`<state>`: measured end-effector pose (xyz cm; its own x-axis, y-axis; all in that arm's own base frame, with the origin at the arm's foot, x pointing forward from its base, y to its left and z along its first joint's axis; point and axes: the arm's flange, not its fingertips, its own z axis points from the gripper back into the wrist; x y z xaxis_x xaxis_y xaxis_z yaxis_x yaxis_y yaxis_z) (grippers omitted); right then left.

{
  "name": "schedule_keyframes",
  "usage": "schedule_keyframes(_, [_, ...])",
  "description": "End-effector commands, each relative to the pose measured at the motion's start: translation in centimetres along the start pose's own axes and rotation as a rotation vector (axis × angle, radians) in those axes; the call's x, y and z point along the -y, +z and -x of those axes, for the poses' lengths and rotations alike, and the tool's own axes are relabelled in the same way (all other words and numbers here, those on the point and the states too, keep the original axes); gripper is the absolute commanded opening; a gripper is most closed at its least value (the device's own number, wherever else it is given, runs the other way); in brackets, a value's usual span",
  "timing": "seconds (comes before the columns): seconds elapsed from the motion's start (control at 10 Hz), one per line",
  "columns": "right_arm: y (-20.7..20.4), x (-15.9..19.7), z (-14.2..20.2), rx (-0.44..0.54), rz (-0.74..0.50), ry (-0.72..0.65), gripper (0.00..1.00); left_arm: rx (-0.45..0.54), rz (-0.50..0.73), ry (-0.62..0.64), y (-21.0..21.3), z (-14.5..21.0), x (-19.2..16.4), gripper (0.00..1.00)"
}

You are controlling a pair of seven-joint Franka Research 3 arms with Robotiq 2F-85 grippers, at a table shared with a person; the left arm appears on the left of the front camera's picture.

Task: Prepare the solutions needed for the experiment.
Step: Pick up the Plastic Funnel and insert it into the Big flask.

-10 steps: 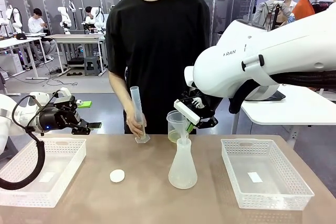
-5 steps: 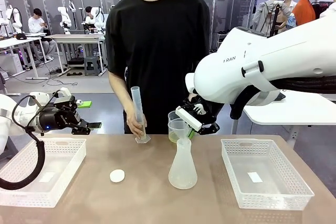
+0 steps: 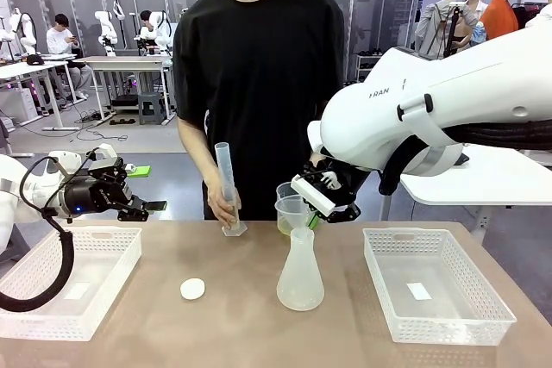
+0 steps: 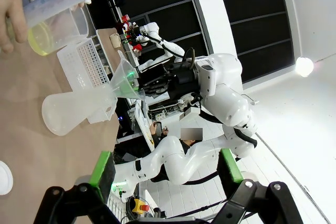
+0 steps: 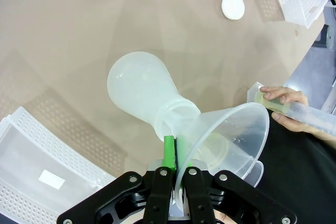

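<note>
The pale yellow solution [image 3: 284, 227] lies as a shallow layer in the beaker [image 3: 285, 190], which stands upright just behind the funnel [image 3: 298, 217] on the person's side. It is far nearer the right gripper [image 3: 312, 204] than the left. The right gripper's jaws pinch the funnel's rim, with the stem in the Erlenmeyer flask [image 3: 300, 280]. The left gripper [image 4: 167, 169] hangs spread and empty, well apart.

Front view: fixed between my arms, on my side of the table [image 3: 216, 333], facing the person [image 3: 259, 58] across it; mid range.
Left wrist view: rolled sideways, looking from well off along my left gripper [image 4: 167, 170] toward my right arm.
Right wrist view: close, looking down past my right gripper [image 5: 175, 153] onto the flask [image 5: 139, 90].
Shared: flask, beaker [image 3: 291, 211] and white cap [image 3: 192, 289] in all three.
</note>
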<state>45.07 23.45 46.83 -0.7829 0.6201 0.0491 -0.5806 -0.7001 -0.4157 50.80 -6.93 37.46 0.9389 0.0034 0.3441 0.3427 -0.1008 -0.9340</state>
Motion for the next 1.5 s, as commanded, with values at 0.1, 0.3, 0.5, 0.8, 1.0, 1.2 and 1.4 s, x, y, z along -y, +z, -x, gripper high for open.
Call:
schedule_keyframes(0.1, [-0.49, -0.77, 0.6, 0.024, 0.02, 0.028, 0.03, -0.006, 0.019, -0.017, 0.01, -0.09, 0.01, 1.0])
schedule_keyframes(0.3, [-0.54, -0.92, 0.7, 0.044, 0.032, 0.043, 0.06, -0.006, 0.019, -0.017, 0.01, -0.09, 0.01, 1.0])
schedule_keyframes(0.5, [-0.69, -1.12, 0.9, 0.063, 0.044, 0.047, 0.14, -0.006, 0.019, -0.017, 0.01, -0.09, 0.01, 1.0])
schedule_keyframes(0.8, [-1.05, -1.49, 1.09, 0.077, 0.039, 0.051, 0.37, -0.006, 0.019, -0.017, 0.01, -0.09, 0.01, 1.0])
schedule_keyframes(1.0, [-0.84, -1.59, 0.91, 0.074, 0.025, 0.061, 0.57, -0.006, 0.019, -0.017, 0.01, -0.09, 0.01, 1.0])
schedule_keyframes(1.2, [-0.81, -0.92, 0.74, 0.056, 0.019, 0.033, 0.57, -0.006, 0.019, -0.017, 0.01, -0.09, 0.01, 1.0])
schedule_keyframes(1.4, [-0.81, -0.92, 0.74, 0.056, 0.019, 0.033, 0.57, -0.006, 0.019, -0.017, 0.01, -0.09, 0.01, 1.0])
